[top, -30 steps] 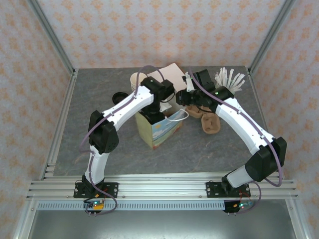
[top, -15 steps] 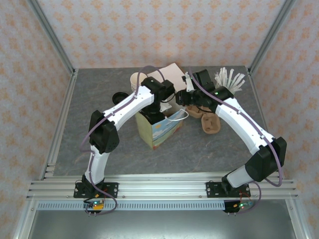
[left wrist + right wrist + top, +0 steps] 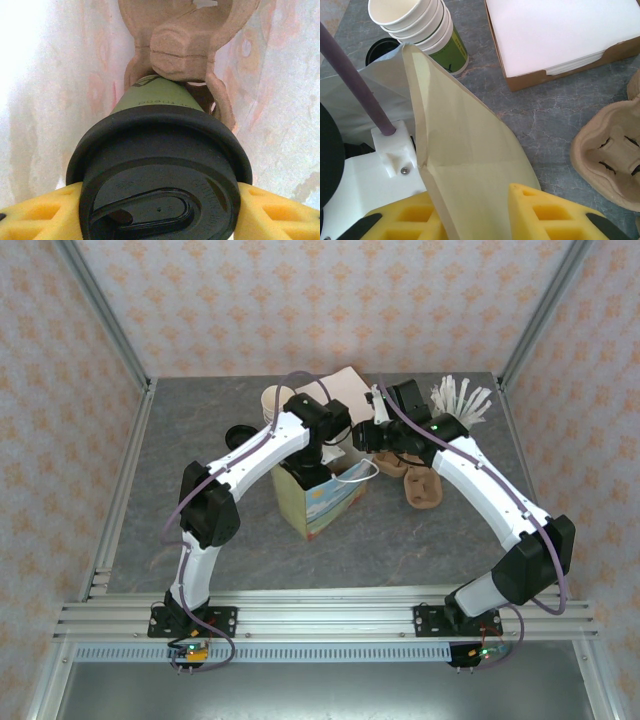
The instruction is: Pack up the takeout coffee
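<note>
Left gripper (image 3: 159, 214), down inside the bag (image 3: 47, 105), clamps the takeout coffee (image 3: 157, 150).

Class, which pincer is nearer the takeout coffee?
Left. The left pincer grips the takeout coffee inside the paper bag; the right pincer stands part open around the bag's edge alongside.

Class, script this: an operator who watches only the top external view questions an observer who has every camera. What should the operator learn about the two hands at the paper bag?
Operator: Both arms cover the mouth of the paper bag. Is the left hand holding anything?
Observer: Yes. It is shut on the takeout coffee, with yellow fingers against both sides of it.
Operator: And the right hand?
Observer: It stands part open, with the bag's cream wall loose between its fingers.
</note>
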Motion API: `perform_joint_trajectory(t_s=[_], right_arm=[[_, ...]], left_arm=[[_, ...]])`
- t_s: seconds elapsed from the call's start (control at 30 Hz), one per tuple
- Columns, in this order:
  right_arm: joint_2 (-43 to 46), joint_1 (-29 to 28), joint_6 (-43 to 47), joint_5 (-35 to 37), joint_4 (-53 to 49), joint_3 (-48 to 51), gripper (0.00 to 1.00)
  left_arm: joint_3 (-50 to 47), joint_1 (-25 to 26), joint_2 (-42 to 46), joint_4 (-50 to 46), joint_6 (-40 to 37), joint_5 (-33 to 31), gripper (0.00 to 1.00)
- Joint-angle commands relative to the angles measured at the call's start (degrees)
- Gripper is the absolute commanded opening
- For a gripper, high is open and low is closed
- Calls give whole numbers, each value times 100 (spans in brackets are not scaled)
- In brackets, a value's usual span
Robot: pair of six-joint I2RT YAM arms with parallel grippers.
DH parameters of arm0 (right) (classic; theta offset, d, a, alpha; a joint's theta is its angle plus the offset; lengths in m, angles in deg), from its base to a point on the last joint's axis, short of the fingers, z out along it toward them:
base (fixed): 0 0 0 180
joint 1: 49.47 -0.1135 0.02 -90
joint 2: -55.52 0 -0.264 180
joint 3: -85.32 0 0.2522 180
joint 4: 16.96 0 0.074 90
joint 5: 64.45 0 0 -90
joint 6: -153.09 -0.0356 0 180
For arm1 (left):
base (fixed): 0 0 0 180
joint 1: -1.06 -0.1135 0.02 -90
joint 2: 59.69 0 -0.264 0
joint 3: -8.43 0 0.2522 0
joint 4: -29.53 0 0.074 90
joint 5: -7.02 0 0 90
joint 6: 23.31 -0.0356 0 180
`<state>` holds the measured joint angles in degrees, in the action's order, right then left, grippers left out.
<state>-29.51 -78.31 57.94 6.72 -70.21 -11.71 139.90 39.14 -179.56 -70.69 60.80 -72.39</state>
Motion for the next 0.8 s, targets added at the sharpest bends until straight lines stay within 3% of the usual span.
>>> perform_joint_trajectory(t_s=[0.0,0.77], right_arm=[[-4,-35,-34,141,-101,-120,32],[26,-34,-56,196,-156,-155,32]], left_arm=[[113,1,107,19,8,180,59],[326,6,418,-65,35,171,72]])
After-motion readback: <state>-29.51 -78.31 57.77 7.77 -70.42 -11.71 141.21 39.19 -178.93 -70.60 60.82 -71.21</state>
